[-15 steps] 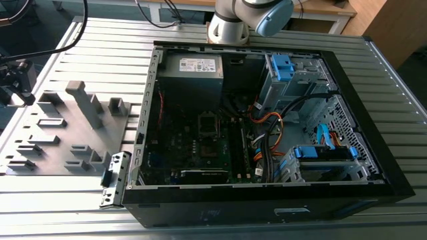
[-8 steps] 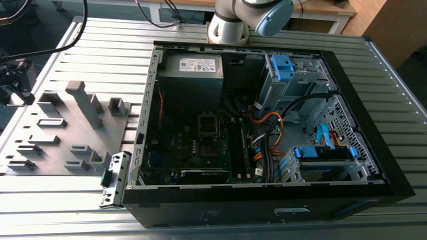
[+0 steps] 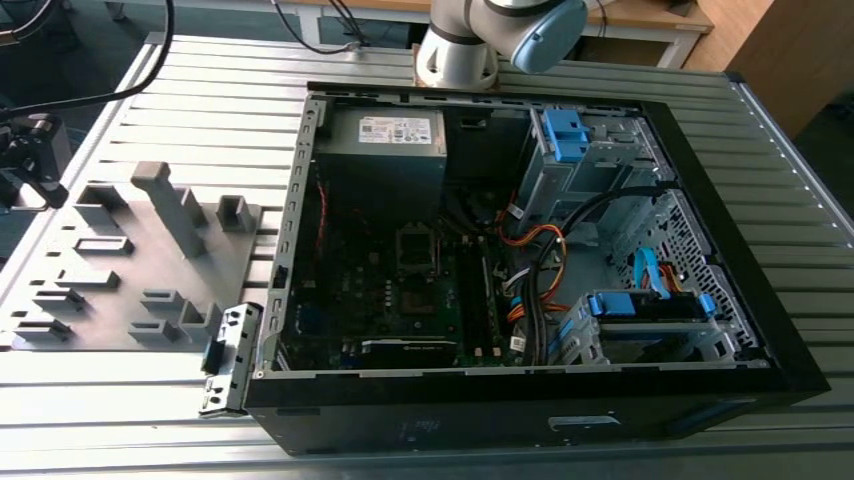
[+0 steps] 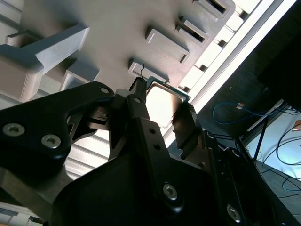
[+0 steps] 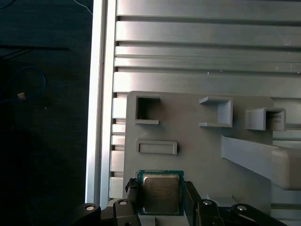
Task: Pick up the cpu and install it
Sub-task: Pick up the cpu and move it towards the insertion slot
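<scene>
The cpu (image 5: 161,192) is a small square chip with a silver-grey metal face and a green rim. It sits between the two black fingers (image 5: 133,197) of my gripper (image 5: 161,200), which is opening at its opposite edges. In the second wrist view the cpu (image 4: 162,100) shows as a bright square between the fingers (image 4: 141,110) of the gripper (image 4: 163,113). It is over one end of the grey parts fixture (image 5: 197,150); I cannot tell whether it still touches it. The motherboard socket (image 3: 418,247) lies inside the open computer case (image 3: 747,330).
The grey fixture (image 3: 134,260), with its raised holders and slots, lies on the slatted metal table (image 3: 200,90) at the exterior view's left, beside the case. The arm's base (image 3: 461,50) stands behind the case. Cables and drive cages crowd the case's right half.
</scene>
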`<state>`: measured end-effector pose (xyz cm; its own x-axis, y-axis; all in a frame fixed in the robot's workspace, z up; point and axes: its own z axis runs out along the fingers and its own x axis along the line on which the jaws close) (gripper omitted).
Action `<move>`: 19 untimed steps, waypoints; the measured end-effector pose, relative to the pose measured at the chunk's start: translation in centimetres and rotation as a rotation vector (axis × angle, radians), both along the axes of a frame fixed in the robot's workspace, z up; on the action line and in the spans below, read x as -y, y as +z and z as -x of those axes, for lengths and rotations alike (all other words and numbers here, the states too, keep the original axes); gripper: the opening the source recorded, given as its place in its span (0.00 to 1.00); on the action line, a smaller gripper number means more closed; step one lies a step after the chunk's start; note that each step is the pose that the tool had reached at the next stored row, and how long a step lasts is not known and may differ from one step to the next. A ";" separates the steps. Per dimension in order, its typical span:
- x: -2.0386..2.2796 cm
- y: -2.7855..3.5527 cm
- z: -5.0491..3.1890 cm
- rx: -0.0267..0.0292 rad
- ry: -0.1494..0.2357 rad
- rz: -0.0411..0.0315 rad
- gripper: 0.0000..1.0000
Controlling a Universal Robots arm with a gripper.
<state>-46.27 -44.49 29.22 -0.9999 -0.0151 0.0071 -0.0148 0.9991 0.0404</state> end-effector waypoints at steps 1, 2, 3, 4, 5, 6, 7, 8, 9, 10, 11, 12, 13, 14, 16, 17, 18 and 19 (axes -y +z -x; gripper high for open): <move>0.00 0.00 0.00 0.0000 0.000 0.0000 0.47; 0.00 0.03 0.00 -0.0003 0.000 0.0002 0.47; 0.00 0.04 0.00 -0.0003 0.000 0.0002 0.47; 0.00 0.05 0.00 -0.0002 0.000 0.0002 0.47; 0.00 0.05 0.00 -0.0002 0.000 0.0001 0.47; 0.00 0.05 0.00 -0.0002 0.000 0.0001 0.47; 0.00 0.05 0.00 -0.0002 0.000 0.0001 0.47; 0.00 0.06 0.00 -0.0002 0.000 0.0002 0.47; 0.00 0.06 0.00 -0.0002 0.000 0.0001 0.47; 0.00 0.08 0.00 -0.0003 0.000 0.0002 0.47; 0.00 0.11 0.00 -0.0004 0.000 0.0002 0.47; 0.00 0.16 0.01 -0.0005 0.000 0.0003 0.47; 0.00 0.20 0.01 -0.0004 0.000 0.0002 0.47; 0.00 0.25 0.00 -0.0004 0.000 0.0002 0.47; 0.00 0.45 0.00 -0.0003 0.000 0.0002 0.47; 0.00 0.54 0.00 -0.0003 0.000 0.0001 0.47; 0.00 0.64 0.00 -0.0003 0.000 0.0002 0.47; 0.00 0.73 0.00 -0.0004 0.000 0.0002 0.47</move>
